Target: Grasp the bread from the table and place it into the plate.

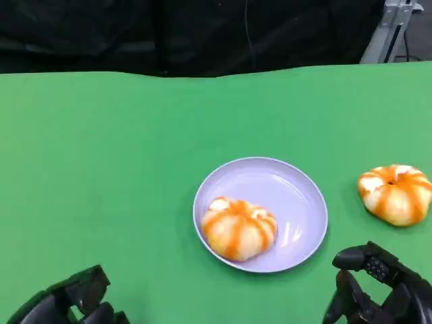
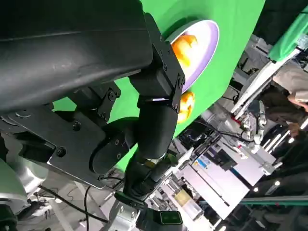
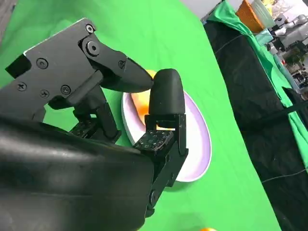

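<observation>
A lilac plate [image 1: 290, 196] sits mid-table with one orange-striped bread bun [image 1: 239, 228] lying in its near-left part. A second bun [image 1: 396, 194] rests on the green cloth to the plate's right, apart from it. My right hand [image 1: 381, 287] hovers low at the near right, just short of that bun, fingers closed and holding nothing. At the near-left corner my left hand [image 1: 71, 300] also holds nothing. The left wrist view shows the plate [image 2: 207, 48], the bun in it [image 2: 184, 45] and the loose bun [image 2: 185, 107] beyond my fingers [image 2: 154, 110]. The right wrist view shows the plate [image 3: 197, 144] behind my fingers [image 3: 166, 96].
Green cloth [image 1: 101, 169] covers the table, with a black curtain [image 1: 169, 34] behind its far edge. A metal stand [image 1: 391, 27] rises at the far right corner. A person [image 2: 293, 91] and shelving show beyond the table's side in the left wrist view.
</observation>
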`<state>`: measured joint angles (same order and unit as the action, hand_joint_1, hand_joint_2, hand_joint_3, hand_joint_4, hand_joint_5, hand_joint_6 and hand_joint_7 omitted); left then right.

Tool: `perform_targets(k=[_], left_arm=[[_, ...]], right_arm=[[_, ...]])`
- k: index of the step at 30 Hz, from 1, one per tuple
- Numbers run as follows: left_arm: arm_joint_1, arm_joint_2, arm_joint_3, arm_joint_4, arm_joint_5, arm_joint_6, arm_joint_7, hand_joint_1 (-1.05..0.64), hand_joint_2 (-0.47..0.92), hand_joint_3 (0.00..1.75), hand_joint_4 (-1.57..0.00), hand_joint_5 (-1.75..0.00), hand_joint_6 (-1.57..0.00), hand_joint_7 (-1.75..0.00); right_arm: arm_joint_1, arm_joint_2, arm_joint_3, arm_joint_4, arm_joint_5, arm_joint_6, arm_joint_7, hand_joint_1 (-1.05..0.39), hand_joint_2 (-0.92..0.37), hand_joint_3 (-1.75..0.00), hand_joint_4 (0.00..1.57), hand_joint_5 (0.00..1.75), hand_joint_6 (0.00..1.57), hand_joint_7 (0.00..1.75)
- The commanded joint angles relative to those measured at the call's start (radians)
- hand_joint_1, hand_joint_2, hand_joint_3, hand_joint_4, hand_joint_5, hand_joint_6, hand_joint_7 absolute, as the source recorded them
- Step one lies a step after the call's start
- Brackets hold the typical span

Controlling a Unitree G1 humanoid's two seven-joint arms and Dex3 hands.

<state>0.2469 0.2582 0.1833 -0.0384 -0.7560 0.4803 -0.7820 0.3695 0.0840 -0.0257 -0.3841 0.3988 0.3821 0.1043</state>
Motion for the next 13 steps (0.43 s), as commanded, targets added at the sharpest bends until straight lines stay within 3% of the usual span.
perform_targets(k=[1, 13], left_arm=[[0.008, 0.004, 0.003, -0.015, 0.006, 0.004, 0.006, -0.19, 0.49, 1.23, -0.96, -1.75, -0.83, -1.74], [0.002, 0.002, 0.026, -0.018, 0.018, -0.021, 0.018, -0.19, 0.48, 1.22, -0.95, -1.75, -0.82, -1.74]], right_arm=[[0.006, -0.016, -0.008, -0.008, 0.013, 0.0, 0.013, -0.19, -0.5, -1.12, 0.94, 1.58, 0.83, 1.41], [-0.003, -0.017, -0.017, 0.007, 0.017, -0.003, 0.026, -0.17, -0.51, -1.1, 0.94, 1.56, 0.84, 1.39]])
